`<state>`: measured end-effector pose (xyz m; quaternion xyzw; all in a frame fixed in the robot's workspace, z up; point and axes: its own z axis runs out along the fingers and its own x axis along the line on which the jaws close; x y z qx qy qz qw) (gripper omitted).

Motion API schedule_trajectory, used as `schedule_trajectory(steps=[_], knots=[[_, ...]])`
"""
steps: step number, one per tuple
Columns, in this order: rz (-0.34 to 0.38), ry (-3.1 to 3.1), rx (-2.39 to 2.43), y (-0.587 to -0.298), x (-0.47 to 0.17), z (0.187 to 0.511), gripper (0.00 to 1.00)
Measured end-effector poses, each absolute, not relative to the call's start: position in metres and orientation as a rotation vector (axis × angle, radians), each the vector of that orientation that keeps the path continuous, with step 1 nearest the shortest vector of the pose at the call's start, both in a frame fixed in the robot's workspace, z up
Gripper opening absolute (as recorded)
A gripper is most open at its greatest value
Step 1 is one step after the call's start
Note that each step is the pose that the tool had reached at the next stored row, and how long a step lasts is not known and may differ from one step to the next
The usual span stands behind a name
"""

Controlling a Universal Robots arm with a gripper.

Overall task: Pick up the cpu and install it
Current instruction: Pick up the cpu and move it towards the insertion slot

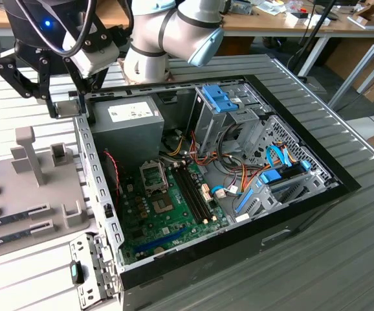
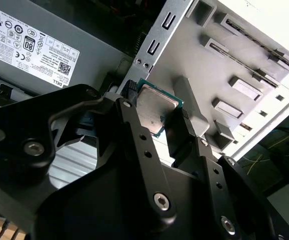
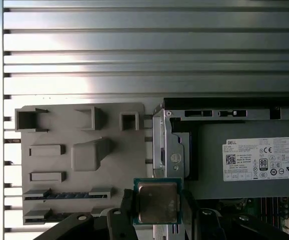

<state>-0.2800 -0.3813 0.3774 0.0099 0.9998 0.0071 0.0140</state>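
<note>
Black gripper [image 2: 156,116] links loom closest in both wrist views, with the jaws clamped on opposite edges of the cpu [image 3: 158,201]. The cpu is held level with its metal lid up, presumably so its underside can meet the socket [image 1: 153,173] squarely. Whether that socket's frame stands open is hard to tell. The cpu hangs in the air over the case wall [image 3: 167,145], between the grey parts tray [image 3: 129,160] and the power supply [image 3: 249,150]. The arm [image 1: 174,29] reaches over from the back of the exterior view, wrist turned roughly downward.
</note>
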Motion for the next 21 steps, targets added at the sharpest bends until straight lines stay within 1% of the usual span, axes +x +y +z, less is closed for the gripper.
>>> schedule_trajectory(steps=[21], knots=[[0.022,3.113,0.031,-0.3841,-0.2714,0.3770,0.47]])
